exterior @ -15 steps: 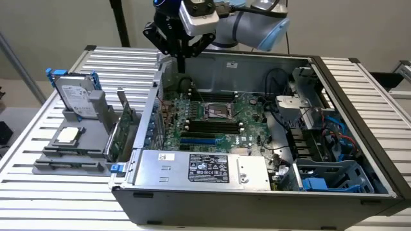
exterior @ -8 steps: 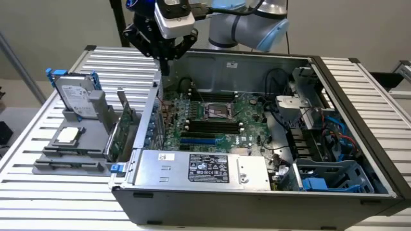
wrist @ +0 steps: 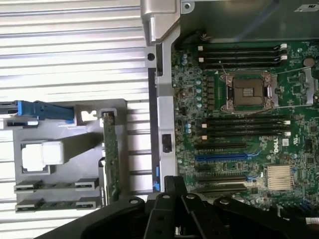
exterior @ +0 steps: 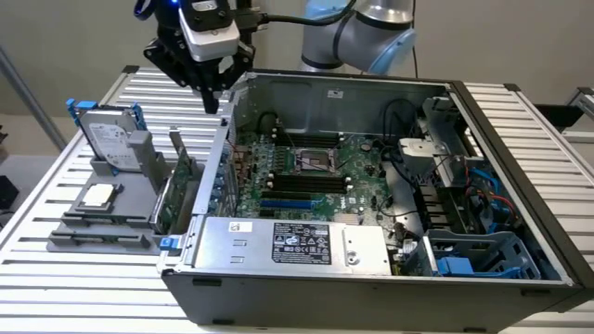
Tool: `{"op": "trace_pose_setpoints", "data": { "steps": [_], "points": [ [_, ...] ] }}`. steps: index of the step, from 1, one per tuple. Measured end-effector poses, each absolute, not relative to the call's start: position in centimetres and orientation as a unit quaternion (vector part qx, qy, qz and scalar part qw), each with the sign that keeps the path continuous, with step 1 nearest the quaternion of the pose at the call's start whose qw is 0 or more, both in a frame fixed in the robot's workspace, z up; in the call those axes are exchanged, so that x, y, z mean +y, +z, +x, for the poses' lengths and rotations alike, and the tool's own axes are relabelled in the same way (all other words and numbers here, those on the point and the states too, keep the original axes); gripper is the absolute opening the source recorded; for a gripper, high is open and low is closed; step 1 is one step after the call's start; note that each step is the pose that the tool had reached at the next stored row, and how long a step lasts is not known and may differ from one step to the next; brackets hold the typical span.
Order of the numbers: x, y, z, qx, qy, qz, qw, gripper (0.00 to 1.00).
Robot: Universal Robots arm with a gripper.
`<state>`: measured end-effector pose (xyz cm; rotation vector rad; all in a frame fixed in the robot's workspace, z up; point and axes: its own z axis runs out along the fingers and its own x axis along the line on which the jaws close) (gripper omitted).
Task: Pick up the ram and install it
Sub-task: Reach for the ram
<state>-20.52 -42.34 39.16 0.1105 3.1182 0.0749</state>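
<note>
My gripper (exterior: 211, 104) hangs above the case's wall on the exterior view's left, its fingers drawn together to a point and holding nothing. In the wrist view the gripper (wrist: 174, 185) sits over that wall's edge, beside the motherboard (wrist: 239, 114). The ram (wrist: 57, 204) appears as a thin greenish strip, seen edge-on in a slot of the grey holder (wrist: 65, 144), well apart from the gripper. Black memory slots (exterior: 302, 182) lie empty on the board beside the processor socket (exterior: 311, 160).
A tall green expansion card (exterior: 174, 191) stands upright in the holder (exterior: 93, 233) between the ram and the case. A hard drive (exterior: 110, 142) and a processor (exterior: 97, 196) also sit in the holder. The power supply (exterior: 288, 243) and cables crowd the open case (exterior: 483, 125).
</note>
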Motion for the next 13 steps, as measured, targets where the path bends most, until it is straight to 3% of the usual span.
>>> {"op": "trace_pose_setpoints", "data": {
  "steps": [13],
  "points": [
    [-44.4,38.7,-25.6,0.999,0.024,0.035,0.01,0.0]
  ]
}}
